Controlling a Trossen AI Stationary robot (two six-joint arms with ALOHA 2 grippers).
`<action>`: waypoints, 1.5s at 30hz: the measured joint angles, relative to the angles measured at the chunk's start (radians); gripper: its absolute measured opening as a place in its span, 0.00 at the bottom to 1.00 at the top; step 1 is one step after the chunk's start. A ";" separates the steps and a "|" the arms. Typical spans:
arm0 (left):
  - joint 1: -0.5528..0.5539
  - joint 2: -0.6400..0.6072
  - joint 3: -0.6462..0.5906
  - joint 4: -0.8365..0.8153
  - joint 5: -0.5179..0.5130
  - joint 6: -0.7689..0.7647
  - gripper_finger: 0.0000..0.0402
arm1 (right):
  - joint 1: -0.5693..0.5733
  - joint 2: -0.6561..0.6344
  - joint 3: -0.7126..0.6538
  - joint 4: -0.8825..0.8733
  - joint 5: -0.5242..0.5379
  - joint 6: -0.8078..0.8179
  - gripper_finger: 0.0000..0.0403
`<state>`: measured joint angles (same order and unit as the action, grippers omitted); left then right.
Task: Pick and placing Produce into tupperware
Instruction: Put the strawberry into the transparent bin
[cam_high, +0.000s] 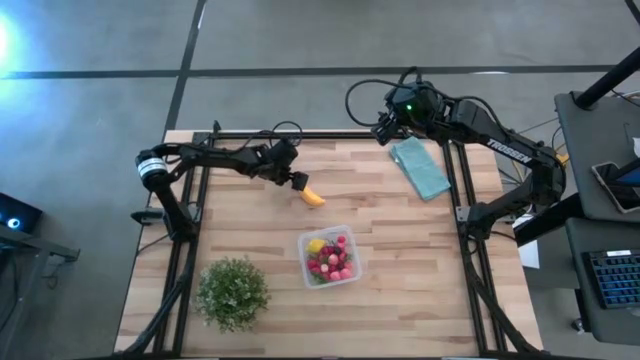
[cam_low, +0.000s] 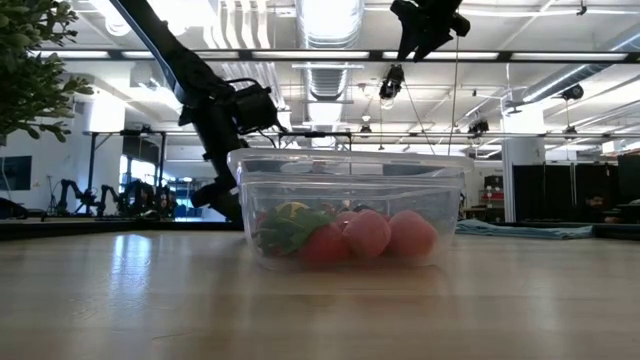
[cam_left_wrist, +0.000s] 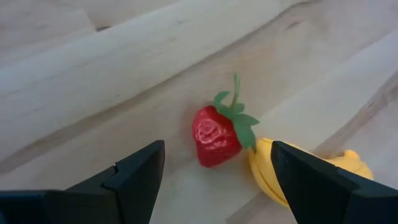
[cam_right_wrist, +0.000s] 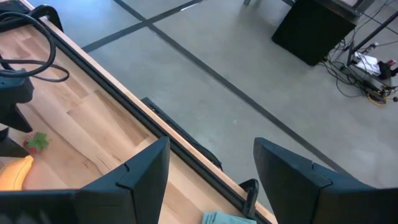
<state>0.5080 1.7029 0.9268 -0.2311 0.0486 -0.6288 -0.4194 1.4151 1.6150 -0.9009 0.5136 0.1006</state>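
The clear tupperware (cam_high: 330, 258) sits mid-table already holding a lemon and a heap of red and pink berries, and serves as the landmark here. Up-table and a little left of it lie the banana (cam_high: 313, 198) and, touching it, a red strawberry (cam_left_wrist: 216, 135). The left gripper (cam_left_wrist: 214, 177) is down low at that strawberry with its jaws part open and nothing gripped yet, so the pick looks under way: it must close on the berry without nudging the banana. The right gripper (cam_right_wrist: 211, 168), open and empty, waits far up-table right of the tupperware, above the teal cloth (cam_high: 420, 167).
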 joint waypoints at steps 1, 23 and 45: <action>-0.003 0.000 0.000 0.000 -0.001 0.006 0.69 | 0.000 0.000 0.000 0.000 0.000 0.003 0.56; -0.008 -0.001 0.000 0.014 -0.032 0.116 0.46 | 0.000 0.000 0.000 0.002 0.002 0.064 0.56; -0.011 0.046 0.011 0.048 -0.037 0.117 0.43 | 0.000 0.000 0.000 0.000 0.002 0.075 0.56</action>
<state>0.4973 1.7485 0.9375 -0.1835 0.0113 -0.5117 -0.4194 1.4151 1.6150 -0.9004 0.5156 0.1755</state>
